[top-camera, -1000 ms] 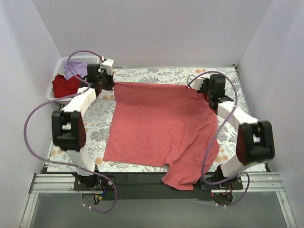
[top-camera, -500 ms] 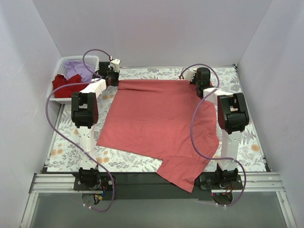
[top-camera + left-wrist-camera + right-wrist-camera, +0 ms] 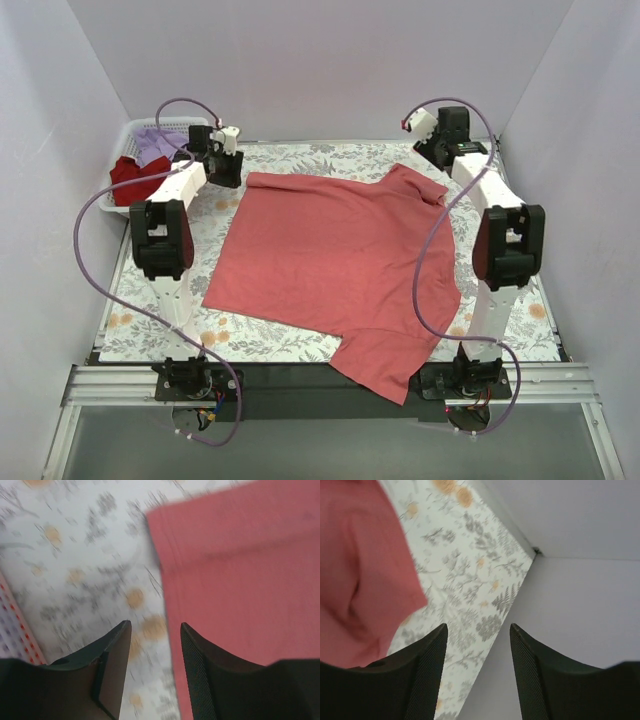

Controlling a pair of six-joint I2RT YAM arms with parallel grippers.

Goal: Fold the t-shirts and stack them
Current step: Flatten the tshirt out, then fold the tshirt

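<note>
A large coral-red t-shirt [image 3: 340, 250] lies spread flat on the floral cloth, one sleeve hanging over the near edge. My left gripper [image 3: 228, 172] hovers at its far left corner, open and holding nothing. In the left wrist view the gripper [image 3: 155, 624] straddles the shirt's edge [image 3: 235, 570] from above. My right gripper [image 3: 438, 150] is raised near the far right corner, open and empty. The right wrist view shows the gripper [image 3: 478, 625] with the shirt [image 3: 360, 570] off to its left. A darker red t-shirt [image 3: 135, 178] and a lavender one [image 3: 160, 145] lie bunched in the basket.
A white lattice basket [image 3: 150, 124] stands at the far left corner, beside the left arm. Grey-and-orange floral cloth [image 3: 520, 215] covers the table. White walls close in on the left, back and right. Purple cables loop off both arms.
Both grippers have opened and let go of the coral-red shirt's far corners. The far edge has dropped flat. The right gripper has moved toward the far right corner.
</note>
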